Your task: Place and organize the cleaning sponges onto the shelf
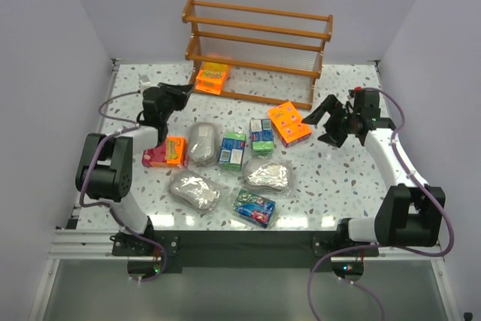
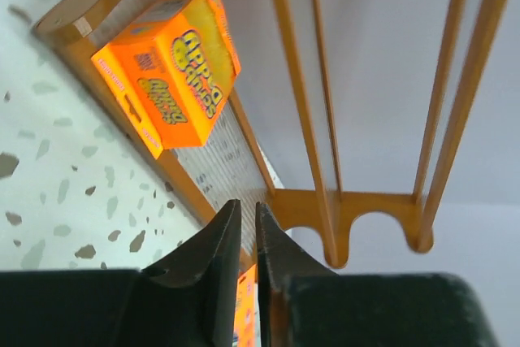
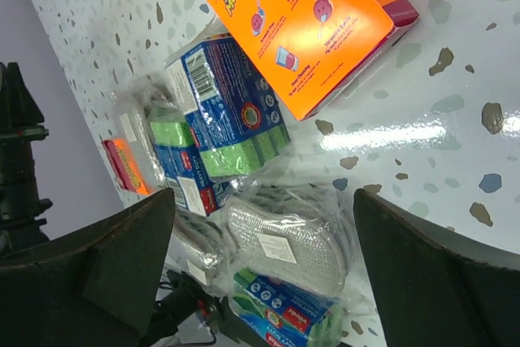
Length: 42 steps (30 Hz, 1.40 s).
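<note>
The wooden shelf (image 1: 257, 39) stands at the back; an orange sponge pack (image 1: 211, 77) (image 2: 175, 71) lies at the left end of its bottom tier. My left gripper (image 1: 183, 94) (image 2: 248, 205) hovers just in front of that tier, jaws a narrow slit apart, holding nothing. On the table lie an orange-and-pink pack (image 1: 165, 152), an orange pack (image 1: 289, 122) (image 3: 296, 18), three green/blue packs (image 1: 232, 149) (image 1: 261, 137) (image 1: 254, 207), and three silvery packs (image 1: 202, 143) (image 1: 195, 190) (image 1: 267, 175). My right gripper (image 1: 328, 119) (image 3: 262, 201) hangs wide open right of the orange pack.
The shelf's upper tiers (image 1: 259, 13) hold nothing. White walls close in the table on the left, back and right. Speckled tabletop (image 1: 353, 178) shows bare at the right. Both arm bases (image 1: 248, 249) sit at the near edge.
</note>
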{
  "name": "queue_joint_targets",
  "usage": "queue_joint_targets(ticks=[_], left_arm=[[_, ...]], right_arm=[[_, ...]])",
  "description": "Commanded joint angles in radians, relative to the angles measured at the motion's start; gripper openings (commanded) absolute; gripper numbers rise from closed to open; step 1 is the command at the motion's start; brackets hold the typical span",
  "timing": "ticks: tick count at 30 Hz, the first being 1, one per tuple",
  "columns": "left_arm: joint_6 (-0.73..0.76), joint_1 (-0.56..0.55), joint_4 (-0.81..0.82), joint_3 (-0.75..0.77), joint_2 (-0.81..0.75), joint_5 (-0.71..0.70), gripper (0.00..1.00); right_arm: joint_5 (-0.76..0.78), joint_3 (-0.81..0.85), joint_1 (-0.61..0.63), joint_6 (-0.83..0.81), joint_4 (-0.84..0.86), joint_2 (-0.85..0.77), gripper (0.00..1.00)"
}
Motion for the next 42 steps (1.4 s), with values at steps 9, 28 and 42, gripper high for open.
queue_joint_targets(ticks=[9,28,42], left_arm=[[0.743,0.058,-0.516,0.578,0.048,0.154,0.50],[1.302,0.047,-0.765,1.128,0.402,0.114,0.60],[1.331,-0.026,-0.791,1.149,0.497,-0.188,0.56]], right_arm=[[-0.002,0.087,-0.010,0.026,0.082,0.062,0.95],[-0.047,0.121,-0.014,0.054,0.128,0.125,0.97],[-0.048,0.112,-0.019,0.048,0.113,0.114,0.97]])
